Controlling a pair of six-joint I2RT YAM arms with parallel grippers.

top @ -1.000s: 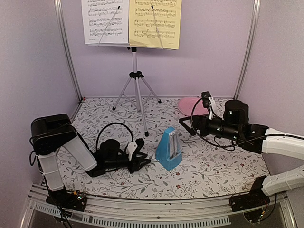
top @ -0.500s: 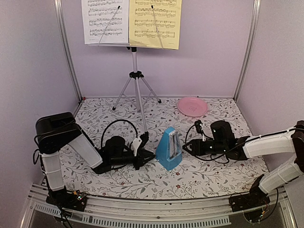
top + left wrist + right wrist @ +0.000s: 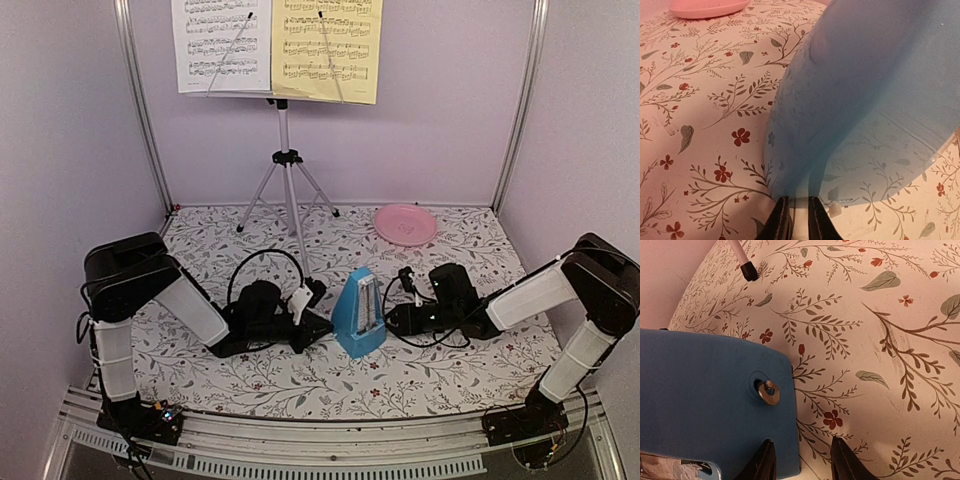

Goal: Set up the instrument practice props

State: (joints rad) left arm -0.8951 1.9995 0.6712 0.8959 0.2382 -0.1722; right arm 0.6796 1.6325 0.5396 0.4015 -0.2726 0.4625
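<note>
Metronome position: the blue metronome point(image 3: 358, 313) stands upright on the table point(image 3: 450, 365), lower centre of the overhead frame, just in front of the music stand point(image 3: 287, 165).
Other props: the white sheet point(image 3: 220, 45) and yellow sheet point(image 3: 327, 48) sit side by side on the stand's desk at the top edge.
Handling: likely a light, hollow, rigid plastic shell. Its smooth, tapering sides would let a pinch slide upward, and it could tip easily if nudged high up.
Where to grip: low on the body, across two opposite flat faces, clear of the winding key point(image 3: 769, 391).
Left end effector point(image 3: 797, 224): fingers almost pressed together with nothing between them, their tips at the metronome's base.
Right end effector point(image 3: 802, 460): fingers spread and straddling the metronome's near corner, one over the blue side and one over the table.
Hard to make out: the left wrist view shows the metronome only as a blue blur, so I cannot tell whether there is contact.
Cut off: the upper parts of the sheets and desk run out of the frame.
Hidden: in the overhead view both sets of fingertips are largely masked by wrists and cables.
Bystander: the pink plate point(image 3: 405, 223) lies upper right, well apart.
</note>
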